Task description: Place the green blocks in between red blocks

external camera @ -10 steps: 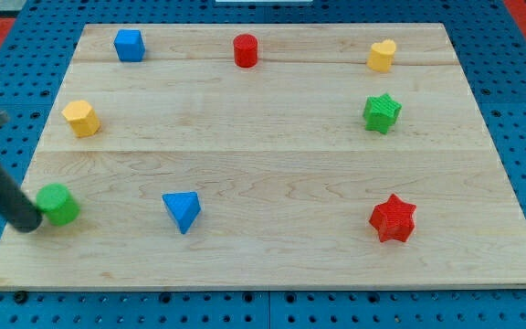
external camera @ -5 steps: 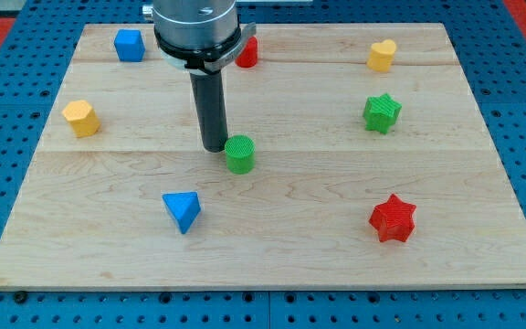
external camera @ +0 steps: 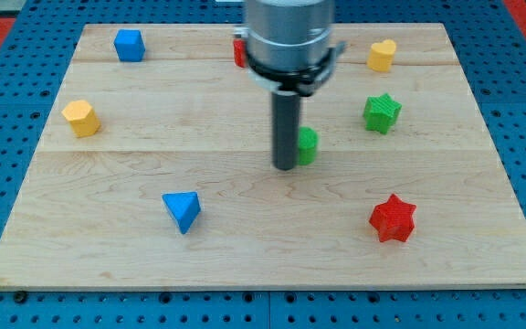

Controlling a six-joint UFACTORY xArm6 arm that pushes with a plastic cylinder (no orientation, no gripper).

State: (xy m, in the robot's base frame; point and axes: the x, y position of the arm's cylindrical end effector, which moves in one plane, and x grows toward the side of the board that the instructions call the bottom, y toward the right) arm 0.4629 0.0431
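My tip (external camera: 286, 166) rests on the wooden board just left of a green cylinder (external camera: 308, 145), touching it and hiding its left side. A green star (external camera: 382, 112) sits to the right of it. A red star (external camera: 393, 218) lies at the lower right. A red cylinder (external camera: 238, 52) at the view's top is mostly hidden behind the arm's body. The green cylinder lies roughly between the two red blocks, nearer the middle of the board.
A blue cube (external camera: 129, 45) is at the top left, a yellow hexagonal block (external camera: 80, 118) at the left, a blue triangle (external camera: 183, 210) at the lower left of centre, and a yellow heart (external camera: 382, 55) at the top right. The board (external camera: 245, 265) lies on a blue pegboard.
My tip has pushed the green cylinder from the lower left corner up and right across the board, past the centre, to just left of the green star. Other blocks have not moved.
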